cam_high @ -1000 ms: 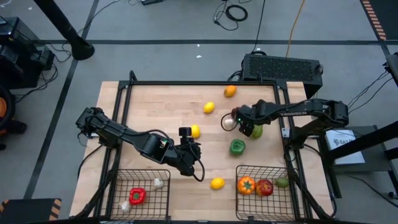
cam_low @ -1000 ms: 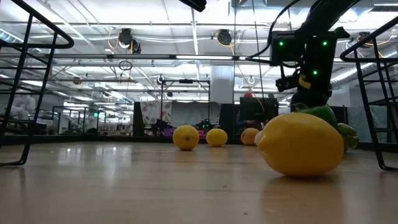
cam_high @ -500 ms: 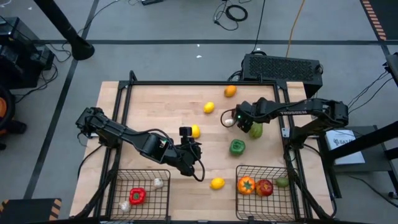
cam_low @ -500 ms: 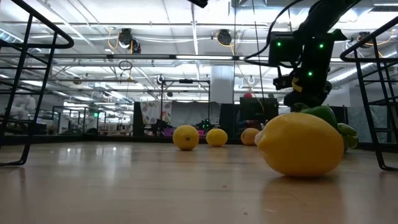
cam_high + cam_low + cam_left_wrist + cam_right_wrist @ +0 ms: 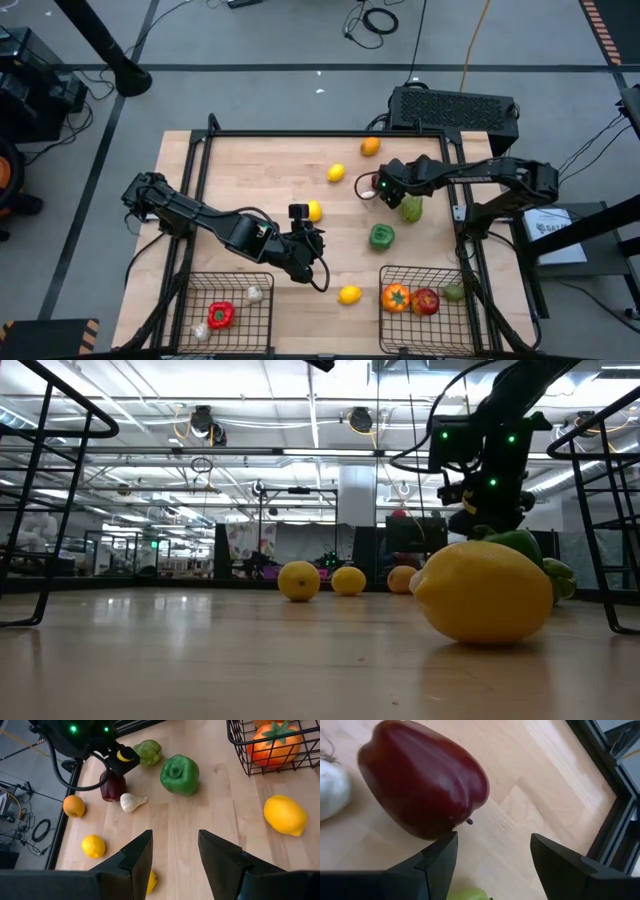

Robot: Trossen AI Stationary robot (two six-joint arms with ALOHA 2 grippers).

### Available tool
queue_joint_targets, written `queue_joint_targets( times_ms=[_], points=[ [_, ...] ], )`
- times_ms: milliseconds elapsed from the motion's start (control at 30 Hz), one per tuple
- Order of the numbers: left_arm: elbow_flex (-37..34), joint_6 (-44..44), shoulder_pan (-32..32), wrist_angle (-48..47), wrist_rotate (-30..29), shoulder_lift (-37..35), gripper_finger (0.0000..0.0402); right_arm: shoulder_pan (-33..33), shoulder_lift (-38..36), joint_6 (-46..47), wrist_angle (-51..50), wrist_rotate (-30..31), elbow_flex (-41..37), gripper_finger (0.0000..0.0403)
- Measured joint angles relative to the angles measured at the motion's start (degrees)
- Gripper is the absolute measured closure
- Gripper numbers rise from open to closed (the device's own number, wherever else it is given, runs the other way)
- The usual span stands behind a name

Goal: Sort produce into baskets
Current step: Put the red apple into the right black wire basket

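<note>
1. A dark red pepper (image 5: pixel 422 790) lies on the worktop (image 5: pixel 260 180) beside a garlic bulb (image 5: pixel 131 801), just ahead of my right hand (image 5: pixel 492 852), its fingers apart and empty.
2. My left hand (image 5: pixel 175 852) hovers mid-worktop, fingers parted, holding nothing.
3. Two baskets (image 5: pixel 425 305) wait at the near edge, one with a tomato (image 5: pixel 396 297).
4. Risk, as I judge it: the rounded pepper could roll from a closing grip and knock the garlic away.

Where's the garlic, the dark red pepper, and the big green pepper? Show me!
garlic (image 5: pixel 131 802), left wrist view, on the middle of the white bulb.
dark red pepper (image 5: pixel 422 785), right wrist view, on its shiny side.
green pepper (image 5: pixel 179 774), left wrist view, on its top near the stem dimple.
</note>
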Motion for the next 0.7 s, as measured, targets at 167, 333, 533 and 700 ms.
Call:
queue_joint_targets(
  times_ms=[167, 333, 533, 700],
  points=[
    [0.0, 0.0, 0.0, 0.0, 0.0, 0.0, 0.0236, -0.2, 1.8, -0.2, 1.2, -0.4, 0.0, 0.0161],
    [0.0, 0.0, 0.0, 0.2, 0.0, 0.0, 0.0236, -0.1, 2.2, 0.5, 1.4, -2.7, 0.0, 0.0161],
    [0.0, 0.0, 0.0, 0.1, 0.0, 0.0, 0.0236, 0.0, 2.1, 0.8, 1.9, -5.7, 0.0, 0.0161],
    [0.0, 0.0, 0.0, 0.1, 0.0, 0.0, 0.0236, 0.0, 0.2, 1.9, 0.4, -6.0, 0.0, 0.0161]
  ],
)
